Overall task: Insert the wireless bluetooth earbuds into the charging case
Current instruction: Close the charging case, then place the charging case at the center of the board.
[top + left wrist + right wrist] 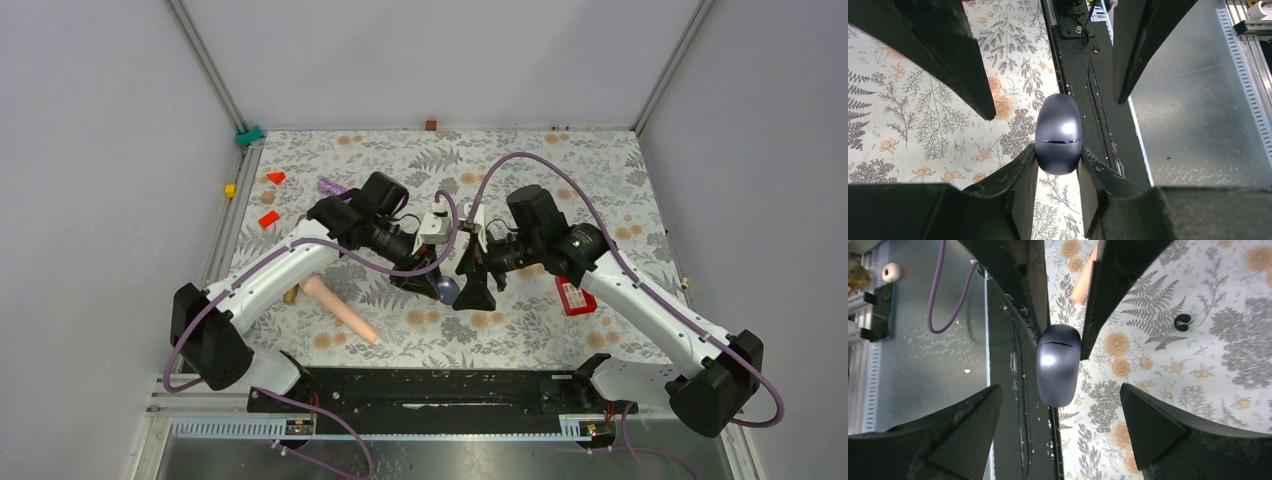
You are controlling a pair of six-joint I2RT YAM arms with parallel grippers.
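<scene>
The left pincer (1057, 162) is pressed tight on the lower half of the case (1058, 125). The case is a smooth grey egg shape, held up above the flowery cloth (560, 170). A thin line runs around the case, and the lid looks shut along it.

The right pincer (1060, 390) is spread wide. The free end of the case sits between its two fingers (973, 415), with a gap on each side, so nothing there is touching.

No earbuds show in either pincer. In the right wrist view a small black curl (1183, 322) lies on the cloth, well apart from the case. I cannot tell if it is a bud.

My guess is that this step is about the lid, not about picking up a bud. If the buds are not inside yet, the right pincer needs to flip the lid up while the left one holds the case steady. Then it must go and fetch a bud.
</scene>
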